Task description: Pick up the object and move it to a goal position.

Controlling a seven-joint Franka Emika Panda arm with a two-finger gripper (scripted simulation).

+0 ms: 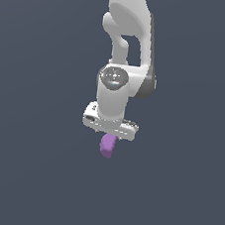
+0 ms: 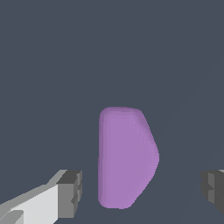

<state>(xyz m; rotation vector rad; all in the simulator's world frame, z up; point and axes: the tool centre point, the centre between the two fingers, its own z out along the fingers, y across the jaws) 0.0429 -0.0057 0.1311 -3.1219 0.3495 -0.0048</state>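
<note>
The object (image 2: 127, 157) is a small matte purple lump with rounded, faceted sides. In the wrist view it lies between my two dark fingertips (image 2: 70, 192), with a gap on each side, the wider one on the side of the far finger. My white gripper (image 2: 142, 191) is open around it and does not touch it. In the exterior view the gripper (image 1: 109, 135) points down from the white arm, and the object (image 1: 107, 145) shows just below the hand. The fingers are hidden there.
A plain dark grey-blue surface (image 1: 27, 174) fills the background in both views. The white arm (image 1: 125, 46) rises above the gripper to the top of the exterior view. No other objects show.
</note>
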